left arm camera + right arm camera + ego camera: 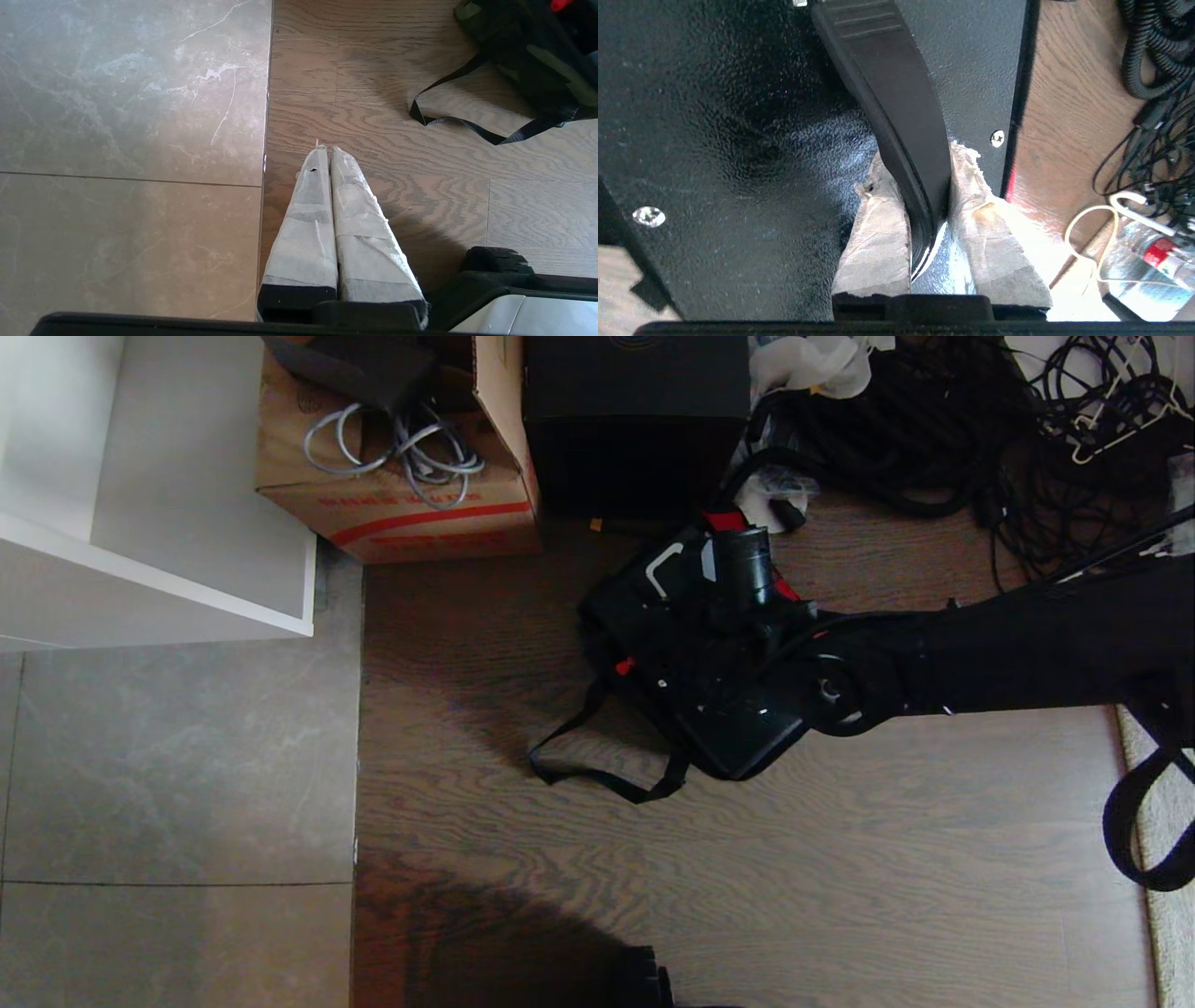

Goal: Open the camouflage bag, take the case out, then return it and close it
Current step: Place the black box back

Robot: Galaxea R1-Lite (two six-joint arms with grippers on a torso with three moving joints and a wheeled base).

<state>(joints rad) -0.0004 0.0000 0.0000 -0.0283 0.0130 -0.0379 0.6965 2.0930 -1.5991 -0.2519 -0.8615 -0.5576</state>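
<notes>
The right hand (927, 205) is clamped on the black handle (887, 93) of the case (738, 719), its taped fingers (878, 233) pressed against both sides of the handle. In the head view the right arm reaches in from the right edge over the wooden floor (747, 896) to the case, which lies flat and dark on top of the camouflage bag (551, 70), near the far edge of the wood beside the cardboard box (392, 495) and the black cabinet (635, 420). A black strap (597, 775) trails from the bag across the floor. The left hand (329, 151) hangs over the seam between wood and grey tile (131, 116), fingers together and empty.
</notes>
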